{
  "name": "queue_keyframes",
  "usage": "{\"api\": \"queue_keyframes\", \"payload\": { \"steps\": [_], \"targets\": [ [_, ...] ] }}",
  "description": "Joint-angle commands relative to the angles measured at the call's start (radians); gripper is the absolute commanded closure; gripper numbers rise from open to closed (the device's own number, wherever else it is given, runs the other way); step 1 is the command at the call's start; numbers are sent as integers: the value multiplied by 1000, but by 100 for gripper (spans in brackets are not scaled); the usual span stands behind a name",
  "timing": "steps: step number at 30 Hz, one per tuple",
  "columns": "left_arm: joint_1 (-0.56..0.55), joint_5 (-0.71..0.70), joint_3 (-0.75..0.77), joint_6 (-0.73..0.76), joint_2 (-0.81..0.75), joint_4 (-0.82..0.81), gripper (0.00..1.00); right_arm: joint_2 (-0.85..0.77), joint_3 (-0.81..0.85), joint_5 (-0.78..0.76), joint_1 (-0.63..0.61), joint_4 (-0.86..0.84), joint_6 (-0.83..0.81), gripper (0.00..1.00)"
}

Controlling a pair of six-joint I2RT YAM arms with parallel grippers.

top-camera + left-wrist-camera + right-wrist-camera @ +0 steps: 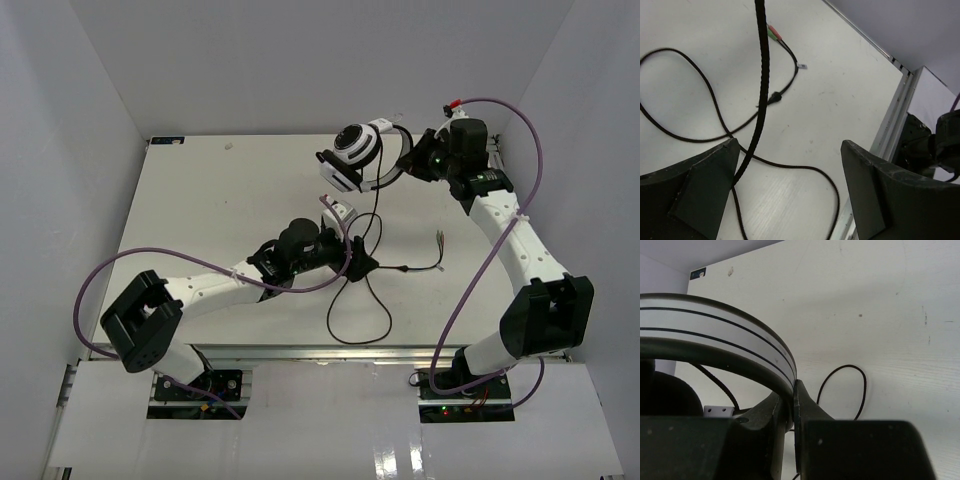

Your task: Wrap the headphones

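The headphones [352, 152], white and black, hang in the air at the back of the table. My right gripper [408, 165] is shut on their curved headband [715, 335], which shows close up between the right jaws [794, 405]. The thin black cable [376, 205] drops from the headphones to the table and lies in loose loops [362, 305]. Its plug end [440, 240] rests to the right. My left gripper [365, 262] is open, low over the cable. In the left wrist view the taut cable [761, 85] runs down against the inner side of the left finger [705, 190]; the jaws [790, 145] hold nothing.
Purple arm cables [110, 262] arc beside both arms. The table's right rail [890, 120] and the right arm's base [935, 145] show in the left wrist view. White walls enclose the table on three sides.
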State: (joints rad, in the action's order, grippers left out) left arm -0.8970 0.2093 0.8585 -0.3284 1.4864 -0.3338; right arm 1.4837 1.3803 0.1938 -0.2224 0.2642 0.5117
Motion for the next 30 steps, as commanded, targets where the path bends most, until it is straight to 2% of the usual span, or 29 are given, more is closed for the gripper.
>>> {"api": "queue_keyframes", "payload": {
  "steps": [1, 7, 16, 22, 26, 30],
  "targets": [
    [-5, -70, -10, 79, -42, -132, 7, -54, 35, 96, 10, -96, 110, 92],
    [-5, -106, -154, 175, -27, -307, 6, -76, 8, 222, 59, -130, 191, 92],
    [0, -263, -376, 405, 7, -531, 3, -134, 9, 285, 104, -118, 163, 92],
    [2, -286, -416, 378, 128, -613, 3, -166, -44, 315, 104, -145, 174, 92],
    [3, -295, -418, 312, 230, -751, 4, -188, -69, 340, 104, -161, 177, 92],
    [2, -301, -421, 257, 312, -965, 4, -197, -86, 350, 104, -165, 176, 92]
  ]
}}
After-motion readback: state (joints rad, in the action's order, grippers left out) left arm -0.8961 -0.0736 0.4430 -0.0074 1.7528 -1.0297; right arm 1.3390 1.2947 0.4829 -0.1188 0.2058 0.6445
